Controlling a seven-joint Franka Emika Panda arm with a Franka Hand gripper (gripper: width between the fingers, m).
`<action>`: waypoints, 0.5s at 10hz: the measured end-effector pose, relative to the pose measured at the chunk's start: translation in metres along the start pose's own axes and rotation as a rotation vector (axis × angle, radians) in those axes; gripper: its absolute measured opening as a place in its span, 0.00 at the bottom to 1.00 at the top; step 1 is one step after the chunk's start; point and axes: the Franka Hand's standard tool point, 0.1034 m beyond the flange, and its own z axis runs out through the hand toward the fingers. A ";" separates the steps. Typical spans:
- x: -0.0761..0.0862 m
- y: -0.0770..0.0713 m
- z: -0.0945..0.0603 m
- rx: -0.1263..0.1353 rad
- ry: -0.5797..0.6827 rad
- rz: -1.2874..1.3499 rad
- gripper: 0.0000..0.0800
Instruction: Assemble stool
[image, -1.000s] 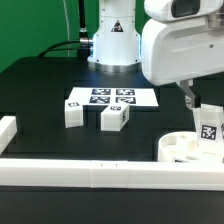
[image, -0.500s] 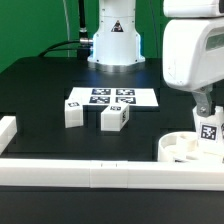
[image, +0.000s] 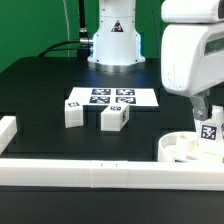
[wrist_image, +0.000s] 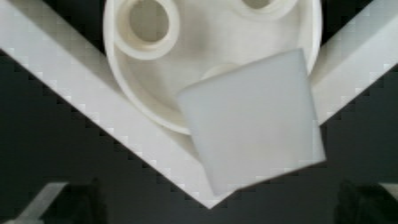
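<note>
The stool's round white seat (image: 178, 148) lies at the exterior view's right, in the corner of the border rails. One tagged leg block (image: 208, 131) stands upright in it. In the wrist view the seat (wrist_image: 128, 75) shows two round sockets, and the leg block (wrist_image: 258, 125) rises toward the camera. My gripper (image: 203, 108) hangs just above the leg block, open. Its dark fingers (wrist_image: 43, 202) stand wide apart at either side and touch nothing. Two more leg blocks (image: 73, 111) (image: 115, 117) lie loose near the table's middle.
The marker board (image: 104, 98) lies behind the two loose blocks. White border rails run along the front (image: 100, 175) and the exterior view's left (image: 7, 130); in the wrist view they meet in a V (wrist_image: 68, 70). The arm's base (image: 113, 40) stands at the back.
The arm has barely shifted and still sits over the standing leg block. The jaws stayed open. The leg block and seat have not moved.
</note>
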 end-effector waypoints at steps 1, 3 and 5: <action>0.000 -0.002 0.003 0.001 0.000 -0.002 0.81; -0.003 -0.004 0.009 -0.006 0.009 -0.003 0.81; -0.004 -0.005 0.010 -0.005 0.006 -0.003 0.81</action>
